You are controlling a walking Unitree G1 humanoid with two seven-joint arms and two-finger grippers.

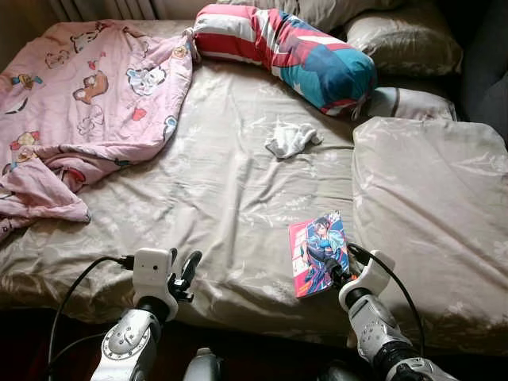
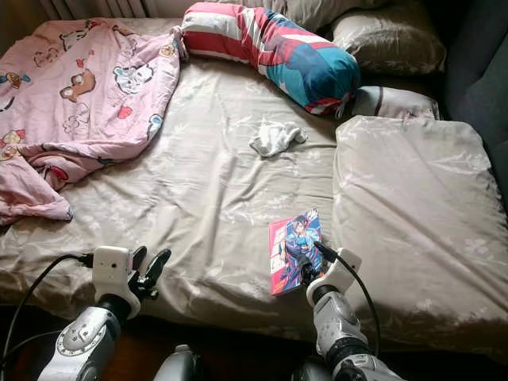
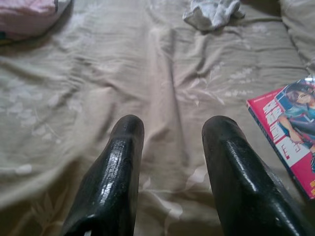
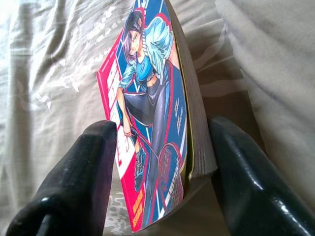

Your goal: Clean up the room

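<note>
The right tool sits at the near end of a manga paperback, its two black fingers straddling the book, one against the cover and the other at the page edge; the book looks tipped up between them, so I judge it pinched or about to be, not yet lifted clear. The book lies near the foot of the bed, just beside the thick beige cushion. The left tool hovers over bare sheet with its fingers spread wide and empty. Further up lie a crumpled white cloth, a pink cartoon blanket and a striped bolster. The step in hand is picking up the book; next calls for a firm squeeze, then a straight lift.
</note>
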